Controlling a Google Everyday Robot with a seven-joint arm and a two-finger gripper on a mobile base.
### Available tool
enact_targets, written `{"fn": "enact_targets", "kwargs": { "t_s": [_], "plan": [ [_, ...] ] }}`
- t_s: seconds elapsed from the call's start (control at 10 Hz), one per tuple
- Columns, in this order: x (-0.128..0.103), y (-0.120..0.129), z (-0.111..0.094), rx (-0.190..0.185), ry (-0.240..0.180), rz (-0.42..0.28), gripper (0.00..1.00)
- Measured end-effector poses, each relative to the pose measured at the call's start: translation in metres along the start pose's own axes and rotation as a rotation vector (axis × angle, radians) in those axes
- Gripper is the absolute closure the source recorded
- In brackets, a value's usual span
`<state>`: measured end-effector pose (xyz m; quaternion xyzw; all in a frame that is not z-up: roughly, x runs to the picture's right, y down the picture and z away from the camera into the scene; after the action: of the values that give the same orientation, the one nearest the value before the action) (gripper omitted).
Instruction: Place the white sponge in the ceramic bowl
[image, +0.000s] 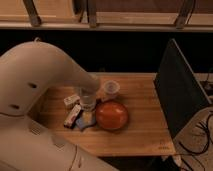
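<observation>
The white sponge (86, 120), a small bluish-grey pad with a pale edge, lies flat on the wooden table just left of the ceramic bowl (112, 115). The bowl is round, glossy and orange-red, and nothing shows inside it. My gripper (88, 104) hangs at the end of the big white arm, pointing down right over the sponge and hiding its far edge. It stands open and holds nothing that I can see. The bowl's left rim is about a finger's width to the right of the gripper.
A small translucent plastic cup (110, 89) stands behind the bowl. A white rectangular block (71, 100) and a red-and-white wrapped bar (72, 116) lie left of the sponge. A dark upright panel (177, 90) closes off the table's right side, with cables (200, 145) beyond.
</observation>
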<state>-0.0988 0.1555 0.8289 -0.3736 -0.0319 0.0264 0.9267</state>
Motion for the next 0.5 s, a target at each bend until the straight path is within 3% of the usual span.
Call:
{"fn": "enact_targets", "kwargs": {
  "t_s": [0.2,0.5],
  "plan": [
    [-0.012,0.019,0.013,-0.043,-0.045,-0.034,0.37],
    [-0.011,0.029,0.030,-0.089,-0.049,-0.063,0.37]
  ]
}}
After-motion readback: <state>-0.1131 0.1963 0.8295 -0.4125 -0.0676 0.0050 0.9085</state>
